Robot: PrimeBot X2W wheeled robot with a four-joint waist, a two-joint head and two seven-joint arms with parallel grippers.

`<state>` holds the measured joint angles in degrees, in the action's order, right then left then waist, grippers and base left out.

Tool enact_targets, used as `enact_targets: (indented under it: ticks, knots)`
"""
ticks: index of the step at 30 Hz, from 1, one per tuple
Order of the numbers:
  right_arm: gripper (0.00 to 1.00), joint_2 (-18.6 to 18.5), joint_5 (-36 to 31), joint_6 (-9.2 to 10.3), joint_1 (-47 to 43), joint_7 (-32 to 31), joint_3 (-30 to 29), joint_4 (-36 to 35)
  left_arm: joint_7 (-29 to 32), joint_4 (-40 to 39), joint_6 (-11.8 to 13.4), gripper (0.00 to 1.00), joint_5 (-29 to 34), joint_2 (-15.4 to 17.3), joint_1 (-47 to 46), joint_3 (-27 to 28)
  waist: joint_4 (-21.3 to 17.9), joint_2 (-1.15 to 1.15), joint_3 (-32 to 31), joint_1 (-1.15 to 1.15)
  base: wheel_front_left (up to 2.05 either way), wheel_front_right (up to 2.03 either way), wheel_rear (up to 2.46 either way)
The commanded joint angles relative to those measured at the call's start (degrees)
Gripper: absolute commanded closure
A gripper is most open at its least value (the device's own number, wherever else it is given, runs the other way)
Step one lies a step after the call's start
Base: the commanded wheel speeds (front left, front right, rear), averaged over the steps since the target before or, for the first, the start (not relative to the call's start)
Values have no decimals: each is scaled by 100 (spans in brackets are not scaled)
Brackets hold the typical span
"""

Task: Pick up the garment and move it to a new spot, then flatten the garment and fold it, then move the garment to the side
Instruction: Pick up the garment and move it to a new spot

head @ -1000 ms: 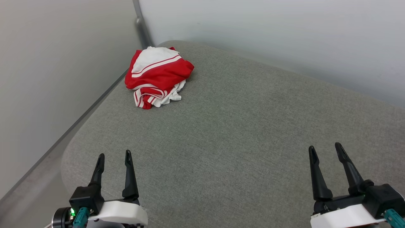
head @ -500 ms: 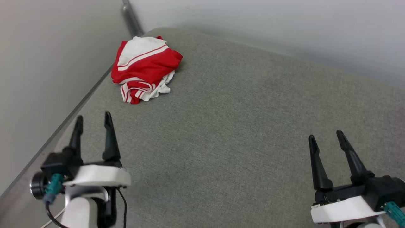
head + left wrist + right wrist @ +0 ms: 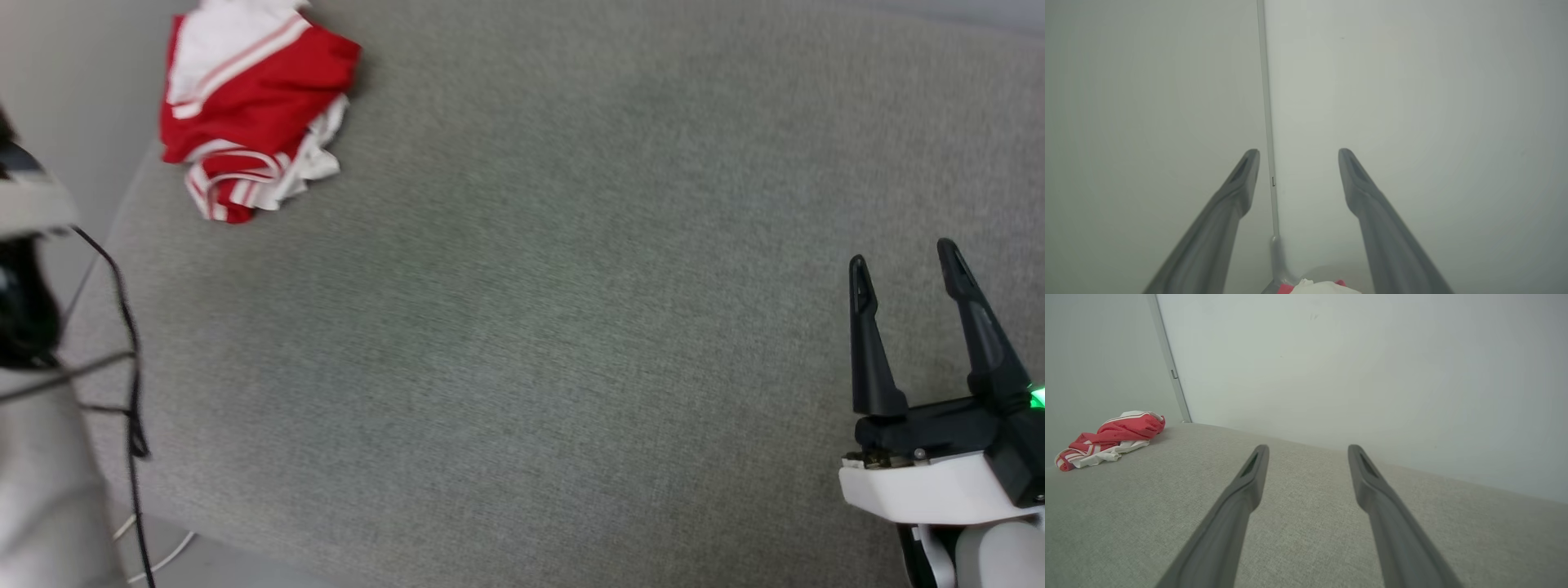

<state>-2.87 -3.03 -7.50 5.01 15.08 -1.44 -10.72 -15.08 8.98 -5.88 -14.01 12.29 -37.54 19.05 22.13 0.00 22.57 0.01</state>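
So the garment (image 3: 249, 114) is sitting in a crumpled red-and-white heap at the far left corner of the grey fabric surface (image 3: 531, 343), right where the two pale walls (image 3: 1331, 355) meet. Nothing's touching it. The right gripper (image 3: 902, 255) is over the near right side, well apart from the heap, fingers spread wide with nothing between them. The left gripper (image 3: 1298, 153) is up on the left, also wide open and empty, pointing at that corner with the top of the heap just below its fingers. A black cable (image 3: 122, 343) dangles off that arm.
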Motion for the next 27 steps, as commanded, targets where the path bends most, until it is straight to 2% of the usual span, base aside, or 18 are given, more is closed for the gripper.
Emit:
enact_targets:
  ticks: [1,6,10,14,19,22,27]
  knots:
    - [0,1,-50,2,113,13,-23,-76,-15,119,-45,0,-52,184,-270,63,-212,0,404,-1,0,0,0]
    - [0,0,-168,2,229,14,-58,-352,-8,919,-138,0,-266,900,-998,-49,-354,0,728,-1,0,0,0]
    - [0,-17,-234,2,297,13,-67,-546,438,1570,-150,0,-638,1436,-1464,-468,-418,0,954,-1,0,0,0]
    - [0,-69,-298,2,327,13,-104,-675,1249,1971,-148,0,-1232,1986,-1822,-1169,-459,0,1153,-1,0,0,0]
    - [0,-159,-340,2,363,13,-166,-741,2527,2308,-150,0,-2046,2516,-2012,-2161,-506,0,1389,-1,0,0,0]
    - [0,-212,-359,2,376,13,-191,-768,3332,2368,-150,0,-2590,2745,-2062,-2740,-542,0,1506,-1,0,0,0]
    - [0,-297,-403,2,452,14,-220,-846,4564,2541,-151,0,-3496,3055,-2155,-3375,-614,0,1709,-1,0,0,0]
